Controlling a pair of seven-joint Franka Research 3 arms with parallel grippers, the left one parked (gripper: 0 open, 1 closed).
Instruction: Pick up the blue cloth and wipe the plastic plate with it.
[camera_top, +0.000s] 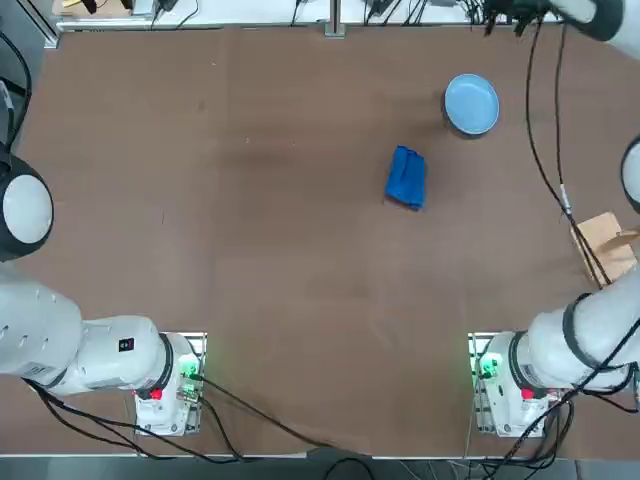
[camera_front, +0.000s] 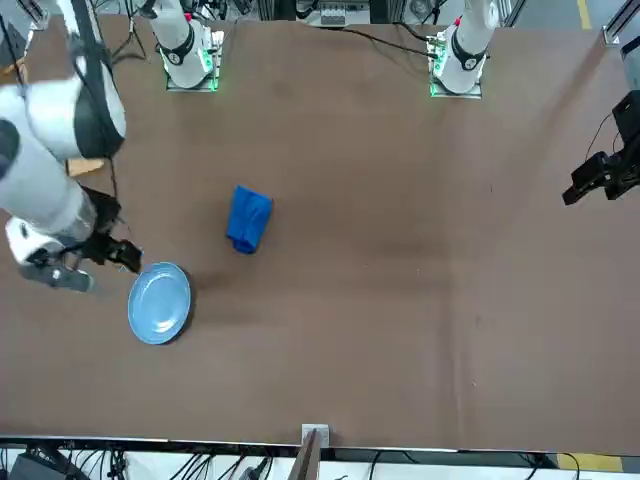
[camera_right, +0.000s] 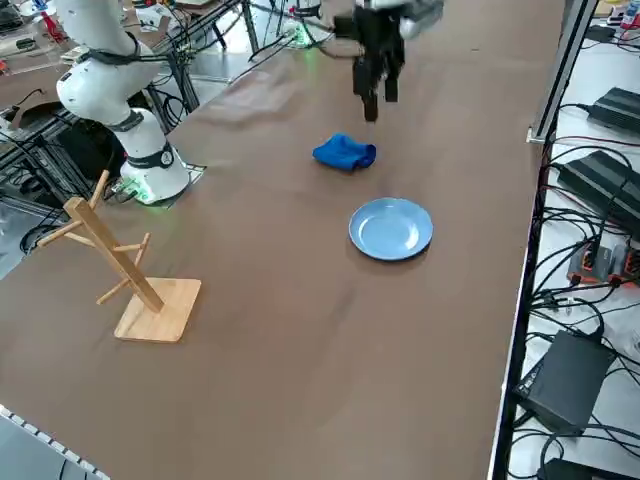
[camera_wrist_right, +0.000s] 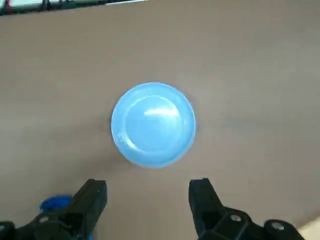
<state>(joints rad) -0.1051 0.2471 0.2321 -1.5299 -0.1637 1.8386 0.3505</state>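
Two task items on the brown bench (camera_top: 250, 200), both untouched. Blue cloth (camera_top: 406, 178) lies bunched up near mid-bench, a bit to the robot's right. Plastic plate (camera_top: 471, 104) sits flat further out toward the far edge and more to the right, near the cloth but clear of it, nothing on it.

Right gripper (camera_wrist_right: 148, 197) is up in the air over the far right part of the bench, jaws wide open and holding nothing. Wrist view has the plate framed just beyond the two fingers (camera_wrist_right: 92, 197), with a corner of the cloth showing beside one finger. In the side view the gripper hangs above the bench on the near side of the cloth, not touching it.

Wooden peg stand (camera_right: 130, 275) sits at the right edge of the bench, well apart from both.
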